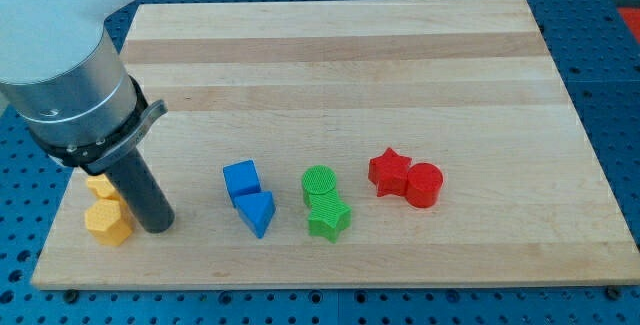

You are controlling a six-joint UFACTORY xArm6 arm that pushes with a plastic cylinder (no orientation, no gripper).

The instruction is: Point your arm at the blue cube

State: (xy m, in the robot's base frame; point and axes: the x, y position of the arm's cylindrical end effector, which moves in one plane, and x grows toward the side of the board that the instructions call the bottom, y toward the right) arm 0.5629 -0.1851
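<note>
The blue cube point(241, 178) sits touching the blue wedge point(257, 211), right of my tip point(160, 227). No gripper here. It looks light, rigid, slides easily; approach its left face.

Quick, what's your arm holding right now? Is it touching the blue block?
My tip: holds nothing; it's a bare rod with no jaws. It stands beside the yellow blocks, at the view's left of the blue cube, not touching it.

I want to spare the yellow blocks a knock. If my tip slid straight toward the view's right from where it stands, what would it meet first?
Probably the blue blocks. My tip stands just right of the yellow blocks, so it would move away from them. On that line the blue triangular block looks likelier first than the blue cube just above it, though depth is unclear.
</note>
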